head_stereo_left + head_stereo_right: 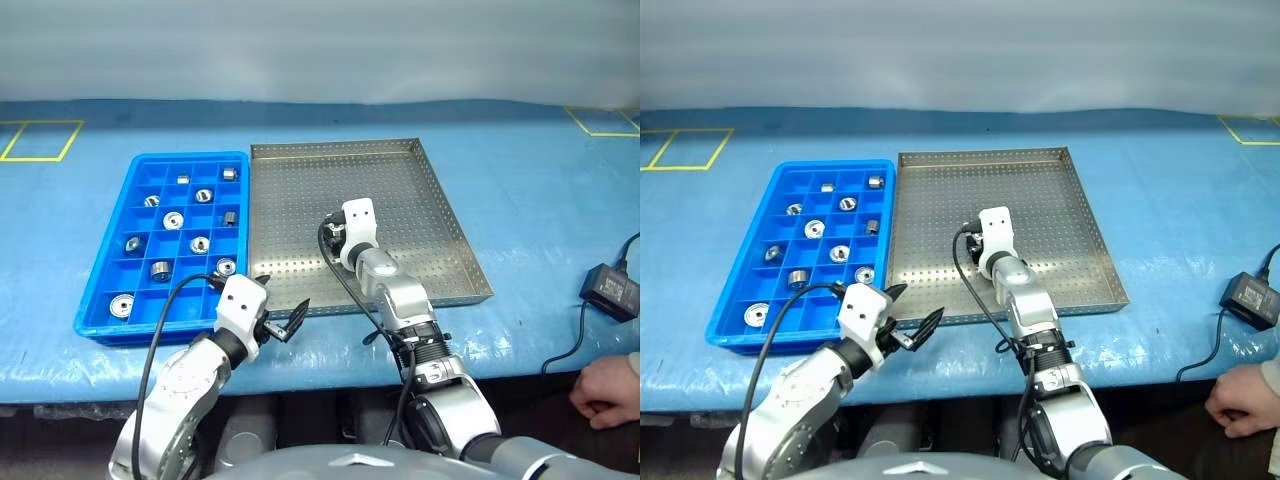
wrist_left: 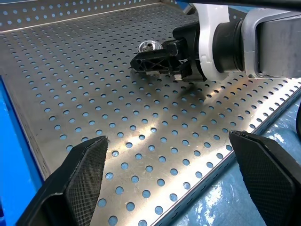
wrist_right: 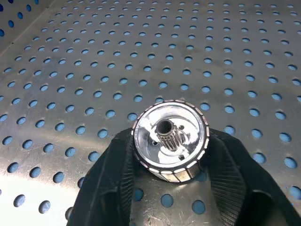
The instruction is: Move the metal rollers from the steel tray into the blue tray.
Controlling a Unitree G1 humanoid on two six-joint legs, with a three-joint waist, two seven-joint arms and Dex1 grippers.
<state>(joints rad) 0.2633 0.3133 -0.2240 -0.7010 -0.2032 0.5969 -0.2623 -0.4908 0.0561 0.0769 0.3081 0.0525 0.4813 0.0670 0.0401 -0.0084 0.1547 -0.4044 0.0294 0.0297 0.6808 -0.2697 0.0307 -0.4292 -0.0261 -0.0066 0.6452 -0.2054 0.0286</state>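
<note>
Steel tray sits mid-table, long left rim just beside the blue tray, the two nearly touching. Right gripper is down on the perforated floor in the near-left part of the steel tray, its fingers clenched on either side of one metal roller, which lies hole-up on the floor. The rest of the steel tray floor is bare, open room out to the far and right rims. Left gripper hangs over the near rim of the steel tray at its left corner, fingers spread wide and holding nothing. Other rollers lie one to a compartment in the blue tray. A person's hand rests at the near right table edge, by a black adapter.
</note>
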